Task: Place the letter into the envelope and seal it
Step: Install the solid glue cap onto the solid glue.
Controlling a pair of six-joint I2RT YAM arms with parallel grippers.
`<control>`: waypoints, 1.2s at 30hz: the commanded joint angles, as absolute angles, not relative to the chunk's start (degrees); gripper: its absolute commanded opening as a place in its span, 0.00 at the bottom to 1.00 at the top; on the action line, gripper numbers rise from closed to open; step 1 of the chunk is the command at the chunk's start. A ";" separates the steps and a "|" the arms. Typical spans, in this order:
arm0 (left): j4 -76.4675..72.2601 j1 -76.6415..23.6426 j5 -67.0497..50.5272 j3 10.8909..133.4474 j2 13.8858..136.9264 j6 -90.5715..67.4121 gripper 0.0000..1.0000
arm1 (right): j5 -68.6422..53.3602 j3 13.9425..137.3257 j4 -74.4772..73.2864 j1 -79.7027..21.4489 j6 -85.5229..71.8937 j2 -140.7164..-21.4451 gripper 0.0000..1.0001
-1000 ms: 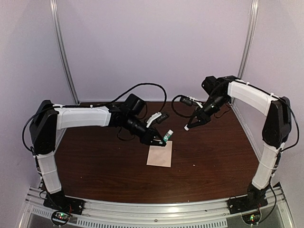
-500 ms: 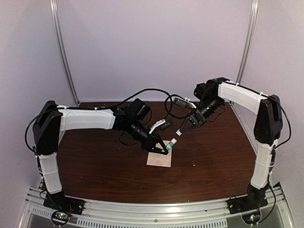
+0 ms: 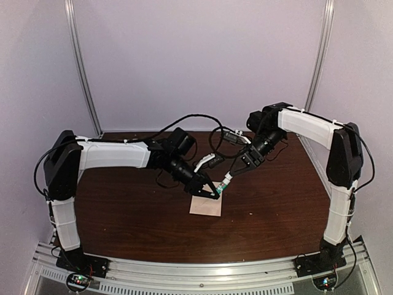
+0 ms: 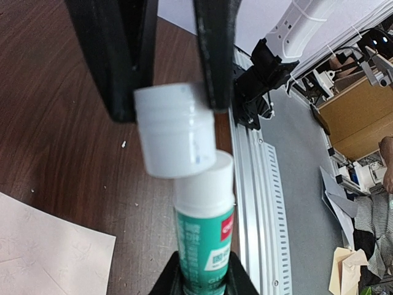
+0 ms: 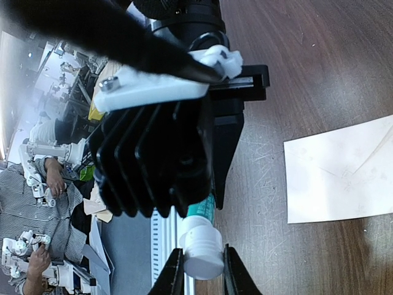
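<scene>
The envelope [image 3: 206, 206] lies flat on the dark wooden table, a cream rectangle with faint diagonal seams; it also shows in the left wrist view [image 4: 49, 246] and the right wrist view [image 5: 341, 175]. The letter is hidden. My left gripper [image 3: 215, 192] is shut on a green and white glue stick [image 4: 204, 233] well above the envelope. My right gripper [image 3: 229, 177] is shut on the white cap [image 5: 202, 255]. The cap [image 4: 175, 129] meets the stick's white tip, slightly askew.
The table [image 3: 123, 215] is bounded by pale walls behind and at the sides and by a metal rail [image 3: 202, 270] at the near edge. Black cables [image 3: 184, 120] loop above the far part of the table.
My right gripper has moved left and toward the front with the cap to the tip of the glue stick. My left gripper moved slightly toward the front, then held still.
</scene>
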State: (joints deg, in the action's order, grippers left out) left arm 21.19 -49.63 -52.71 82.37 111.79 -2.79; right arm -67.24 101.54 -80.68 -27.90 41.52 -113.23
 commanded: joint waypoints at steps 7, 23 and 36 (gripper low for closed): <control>18.28 -49.92 -52.98 85.25 113.20 -3.77 0.00 | -68.34 101.58 -87.41 -28.67 48.50 -114.66 0.18; 10.23 -49.92 -50.49 85.25 113.56 -10.21 0.00 | -64.66 97.70 -76.68 -29.89 37.36 -113.59 0.18; -10.90 -51.01 -40.04 80.53 112.00 -19.33 0.00 | -53.82 94.70 -66.92 -30.42 21.50 -116.04 0.17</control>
State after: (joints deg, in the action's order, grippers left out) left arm 9.26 -50.59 -45.60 79.05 114.59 -15.35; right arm -61.30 96.49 -71.33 -28.27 28.05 -113.69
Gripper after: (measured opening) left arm 0.196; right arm 0.185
